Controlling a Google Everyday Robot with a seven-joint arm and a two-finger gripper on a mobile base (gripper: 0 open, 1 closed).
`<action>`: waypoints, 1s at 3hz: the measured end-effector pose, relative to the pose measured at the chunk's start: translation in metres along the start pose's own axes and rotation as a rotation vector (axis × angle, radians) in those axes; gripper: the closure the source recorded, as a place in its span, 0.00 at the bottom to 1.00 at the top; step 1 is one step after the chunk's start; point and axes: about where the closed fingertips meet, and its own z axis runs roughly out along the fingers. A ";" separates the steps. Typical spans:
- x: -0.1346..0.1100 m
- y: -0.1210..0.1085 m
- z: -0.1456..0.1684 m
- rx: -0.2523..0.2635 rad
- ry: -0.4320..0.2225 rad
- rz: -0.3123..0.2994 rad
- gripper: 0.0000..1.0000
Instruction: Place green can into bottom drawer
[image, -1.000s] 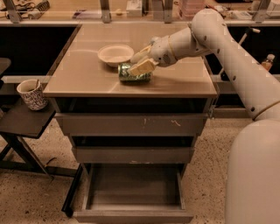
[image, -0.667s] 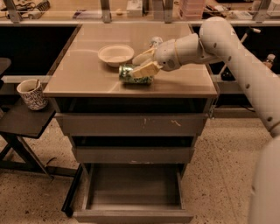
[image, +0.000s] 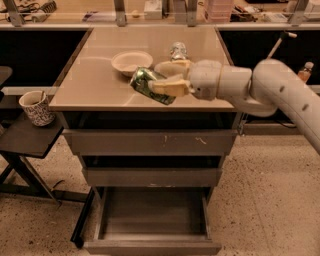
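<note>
The green can (image: 148, 84), green with pale swirls, lies tilted on its side in my gripper (image: 166, 80), lifted just above the front part of the cabinet top (image: 90, 85). My gripper is shut on the can, its tan fingers (image: 170, 88) clamped on the can's right part. My white arm reaches in from the right. The bottom drawer (image: 152, 222) stands pulled open below, and I see nothing inside it. The two narrower drawers above it are closed or nearly so.
A pale bowl (image: 132, 61) sits on the cabinet top behind the can. A silver can (image: 178, 50) stands behind my gripper. A patterned mug (image: 36, 107) sits on a dark side table (image: 25, 137) at the left. A shelf with clutter runs along the back.
My gripper has lifted the green can off the cabinet top and brought it toward the front edge. The arm has swung higher and further forward.
</note>
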 end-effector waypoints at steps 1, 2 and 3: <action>0.016 0.056 -0.019 -0.012 -0.167 0.106 1.00; 0.043 0.125 -0.002 -0.085 -0.200 0.228 1.00; 0.061 0.162 0.010 -0.147 -0.171 0.265 1.00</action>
